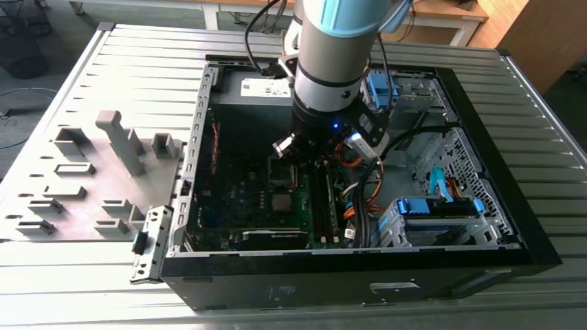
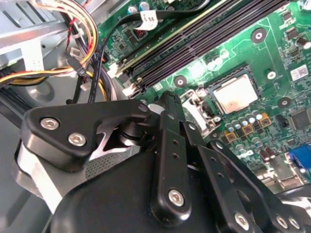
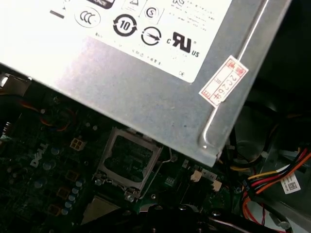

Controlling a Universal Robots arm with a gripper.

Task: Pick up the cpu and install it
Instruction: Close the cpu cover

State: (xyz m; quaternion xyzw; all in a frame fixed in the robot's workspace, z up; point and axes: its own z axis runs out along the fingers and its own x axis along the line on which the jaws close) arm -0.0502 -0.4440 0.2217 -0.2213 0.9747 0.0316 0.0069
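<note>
The jaws hang low inside the computer case [image 1: 513, 227], close above the green motherboard [image 2: 233, 53] and just beside the socket [image 2: 228, 74]. They are closed.

The cpu [image 2: 235, 93] lies flat in the socket with its silver-grey top up, apart from the jaws. In the exterior view it is the pale square [image 1: 280, 201] on the board. A hinged metal frame [image 3: 129, 158] stands raised at the socket's edge, on the side where the jaws are.

Long black memory slots [image 2: 204, 39] run alongside the socket. Farther from the socket than the slots, a bundle of yellow, red and black cables [image 2: 82, 34] crosses the case wall. A grey power supply box with a white label [image 3: 146, 92] sits near the socket, beyond the raised frame.

The arm [image 1: 335, 55] rises from just above the socket. A blue drive caddy [image 1: 438, 206] sits well apart from the socket, toward the exterior view's right.

The case rests on a slatted metal desk [image 1: 92, 289]. Grey blocks [image 1: 119, 144] stand on the desk outside the case, well apart from the socket toward the exterior view's left.
</note>
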